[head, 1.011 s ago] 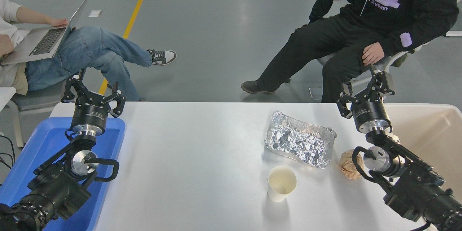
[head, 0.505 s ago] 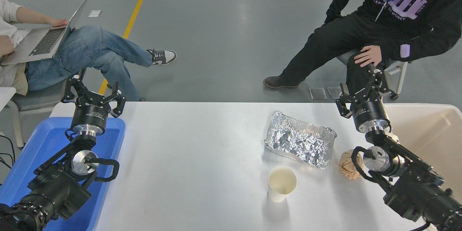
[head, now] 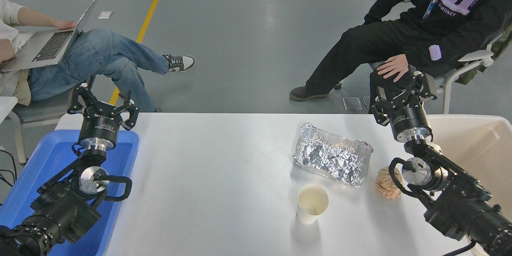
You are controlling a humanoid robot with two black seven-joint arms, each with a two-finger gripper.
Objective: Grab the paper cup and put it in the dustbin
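Your right gripper (head: 400, 93) has drifted slightly up and away, jaws spread, holding nothing. The cup (head: 312, 203) stands untouched on the counter (head: 216, 176), well below-left of it; the bin (head: 476, 144) is just right. Reach hasn't begun.

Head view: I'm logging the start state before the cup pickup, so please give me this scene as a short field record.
target: small cream-white paper cup, upright on the white table, not held
destination: large beige plastic dustbin at the table's right edge
nearby clutter: crumpled foil tray behind the cup; brown paper ball to its right
right gripper: open, raised at the table's far edge, away from the cup
left gripper: open, parked over the blue plastic tray
people: two seated beyond the table
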